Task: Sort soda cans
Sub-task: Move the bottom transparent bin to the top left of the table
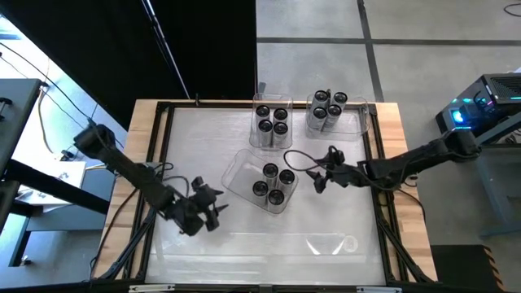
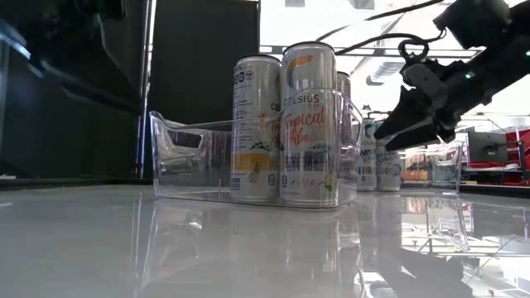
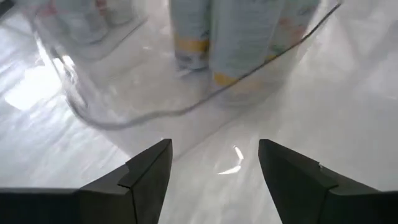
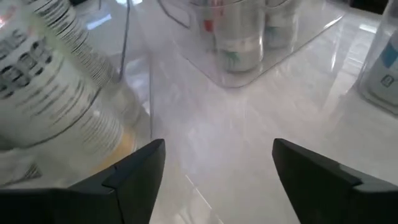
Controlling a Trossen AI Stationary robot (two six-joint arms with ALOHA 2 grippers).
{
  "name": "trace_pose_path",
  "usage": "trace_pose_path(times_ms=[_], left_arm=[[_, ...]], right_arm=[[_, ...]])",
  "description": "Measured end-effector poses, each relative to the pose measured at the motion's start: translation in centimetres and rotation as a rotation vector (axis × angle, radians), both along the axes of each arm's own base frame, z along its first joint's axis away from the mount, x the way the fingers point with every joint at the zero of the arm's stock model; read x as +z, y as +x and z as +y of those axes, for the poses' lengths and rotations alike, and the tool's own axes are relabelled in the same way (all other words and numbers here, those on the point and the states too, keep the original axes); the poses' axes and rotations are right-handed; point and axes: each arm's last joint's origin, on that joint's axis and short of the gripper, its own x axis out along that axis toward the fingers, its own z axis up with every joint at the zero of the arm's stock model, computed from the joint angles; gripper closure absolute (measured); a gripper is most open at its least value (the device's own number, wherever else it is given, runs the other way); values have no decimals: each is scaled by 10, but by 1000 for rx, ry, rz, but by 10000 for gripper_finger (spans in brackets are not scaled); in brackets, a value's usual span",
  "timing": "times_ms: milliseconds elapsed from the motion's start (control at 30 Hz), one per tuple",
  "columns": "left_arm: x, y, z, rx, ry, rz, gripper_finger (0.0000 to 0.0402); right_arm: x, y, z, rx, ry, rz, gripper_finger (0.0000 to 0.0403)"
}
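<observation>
**Twelve cans upright in three clear trays, both grippers empty**

Glossy white tabletop (image 1: 244, 244), framed in pale wood, mirrors the ceiling lights and the things standing on it. Three clear plastic trays sit on it, thin-walled rectangles with rounded corners and cut-out handles.

Just ahead of the right gripper (image 1: 323, 172) is the nearest tray (image 1: 240, 175), turned at an angle to the table edges. Four cans (image 1: 275, 184) stand packed in the end of it closest to that gripper; the other end holds nothing. Beyond the gripper, toward the far edge of the table, the middle tray (image 1: 270, 140) holds four cans (image 1: 272, 119) in a tight square, and the far right tray (image 1: 358, 122) holds four more (image 1: 327, 109) bunched at one end.

All the cans are slim, smooth metal cylinders with dark round tops, silvery rims and pale printed sides. Each stands upright, long axis vertical, top facing the ceiling.

Right gripper hovers above the table beside the angled tray, its two dark, flat fingers (image 4: 134, 171) spread apart with only bare table between them. Left gripper (image 1: 207, 203) hangs on the opposite side of that tray, a little apart from it, fingers (image 3: 146, 174) likewise parted and grasping nothing; the tray's curved corner and the bases of its cans lie just in front of it.
</observation>
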Motion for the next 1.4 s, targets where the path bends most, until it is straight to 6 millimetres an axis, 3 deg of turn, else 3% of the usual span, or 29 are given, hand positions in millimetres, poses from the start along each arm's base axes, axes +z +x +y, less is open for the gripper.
trace_pose_path(times_ms=[133,333,600,867,1233,1400], left_arm=[[-22,6,-1,98,56,7,192],[-43,19,15,235,97,39,230],[-40,24,41,387,95,40,270],[-33,16,56,436,169,82,299],[-33,-7,66,529,249,196,325],[-44,-16,80,572,289,225,344]], right_arm=[[-3,4,-4,-6,-7,3,143],[-13,18,-5,7,43,-17,218],[-26,35,2,127,109,-67,290],[-34,53,13,168,105,-70,300],[-32,121,27,236,82,-6,300],[-33,148,32,266,75,18,300]])
